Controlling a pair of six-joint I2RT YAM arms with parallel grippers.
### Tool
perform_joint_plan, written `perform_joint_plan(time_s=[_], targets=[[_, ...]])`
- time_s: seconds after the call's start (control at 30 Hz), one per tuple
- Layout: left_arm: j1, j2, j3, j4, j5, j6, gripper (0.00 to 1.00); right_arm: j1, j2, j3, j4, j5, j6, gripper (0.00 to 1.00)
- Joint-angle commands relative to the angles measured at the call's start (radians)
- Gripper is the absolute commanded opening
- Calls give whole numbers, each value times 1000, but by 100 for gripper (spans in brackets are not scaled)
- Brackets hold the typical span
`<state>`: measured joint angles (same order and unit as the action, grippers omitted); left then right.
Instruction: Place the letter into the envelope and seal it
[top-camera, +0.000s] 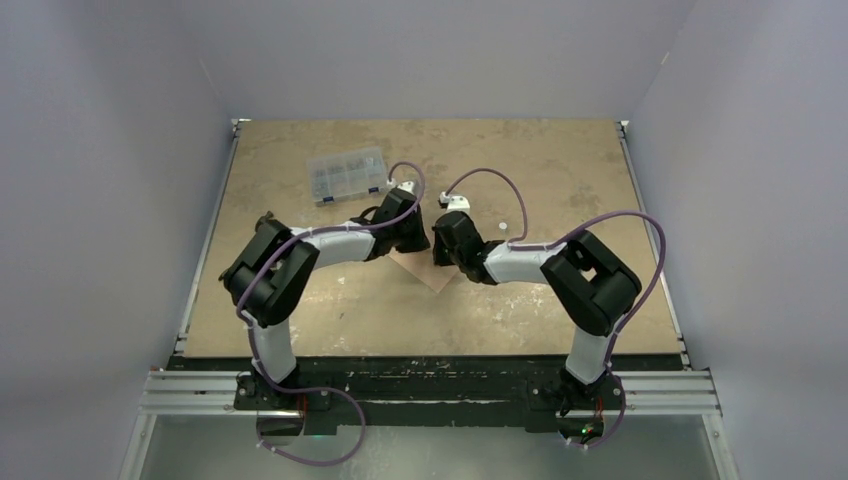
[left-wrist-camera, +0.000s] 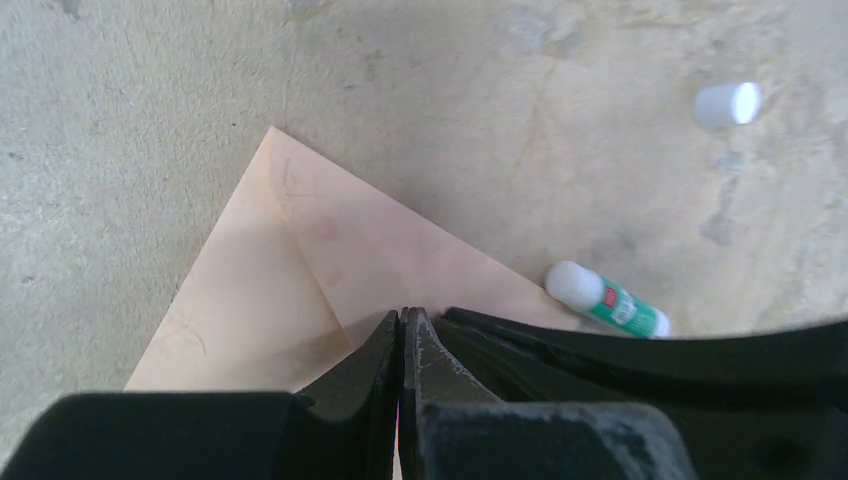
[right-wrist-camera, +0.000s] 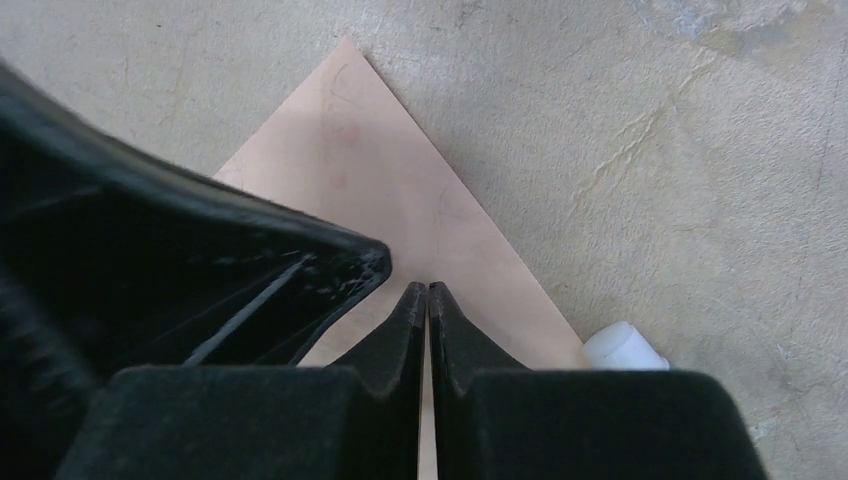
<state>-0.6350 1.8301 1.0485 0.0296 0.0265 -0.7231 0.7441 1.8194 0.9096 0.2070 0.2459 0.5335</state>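
The salmon-pink envelope (top-camera: 432, 274) lies flat on the table between the two arms, its flap folded down onto the body (left-wrist-camera: 300, 270); it also shows in the right wrist view (right-wrist-camera: 400, 190). The letter is not visible as a separate sheet. My left gripper (left-wrist-camera: 402, 312) is shut with nothing between its fingers, its tips down on the envelope's middle. My right gripper (right-wrist-camera: 428, 288) is also shut and holds nothing, its tips on the envelope close beside the left one. In the top view the left gripper (top-camera: 416, 240) and the right gripper (top-camera: 442, 250) almost touch.
A green-and-white glue stick (left-wrist-camera: 608, 300) lies uncapped just beyond the envelope's edge, and its white end shows in the right wrist view (right-wrist-camera: 625, 347). Its white cap (left-wrist-camera: 727, 103) lies farther off (top-camera: 500, 228). A clear plastic compartment box (top-camera: 348, 175) sits at the back left.
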Motion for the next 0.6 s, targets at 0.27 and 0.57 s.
perform_joint_plan(time_s=[0.27,0.57], targets=[[38,87,18,-8,-98,44,0,-2,-21,-88,-50,-44,-53,10],[71,147,-9,-9,35,25,0,2,-38,-99,83,-114,-255,20]])
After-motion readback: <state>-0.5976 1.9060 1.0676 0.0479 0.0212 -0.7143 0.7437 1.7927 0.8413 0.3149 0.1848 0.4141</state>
